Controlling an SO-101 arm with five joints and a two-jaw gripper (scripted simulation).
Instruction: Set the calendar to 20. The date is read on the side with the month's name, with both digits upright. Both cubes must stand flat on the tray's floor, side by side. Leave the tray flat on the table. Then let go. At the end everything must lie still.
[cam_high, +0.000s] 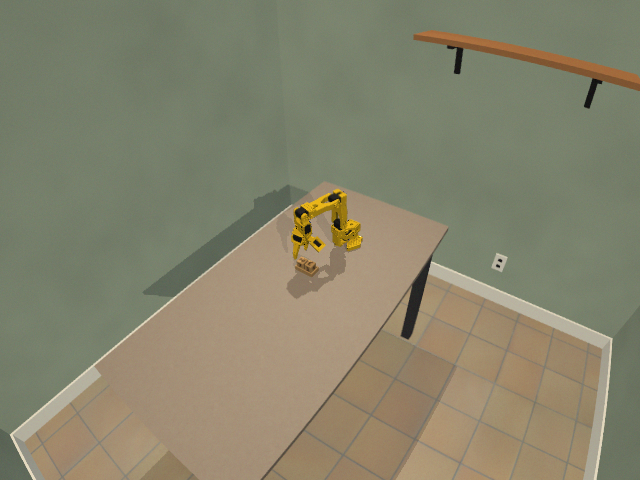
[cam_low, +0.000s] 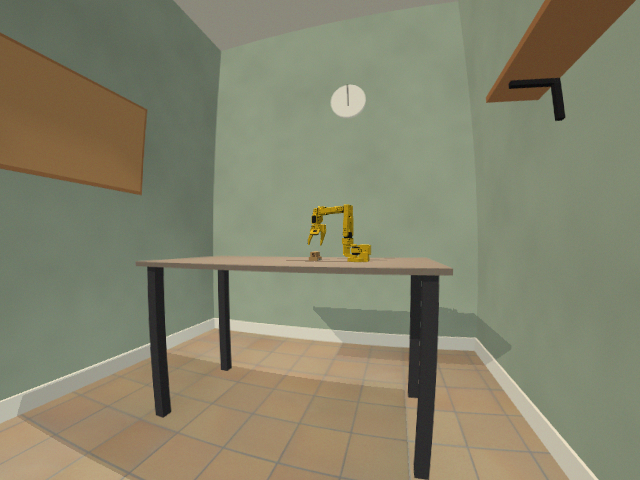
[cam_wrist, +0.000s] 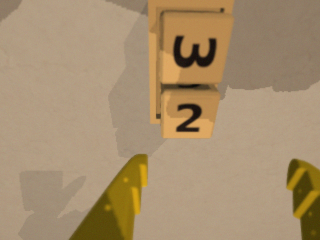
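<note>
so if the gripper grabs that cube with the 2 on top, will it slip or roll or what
The cube with the 2 looks rigid, with flat faces, so it probably won't roll or deform. Its smooth, slightly rounded edges could let it twist between the gripper jaws, which now stand open above it. The neighbouring cube with the 3 sits close, so a nudge likely disturbs both.
</note>
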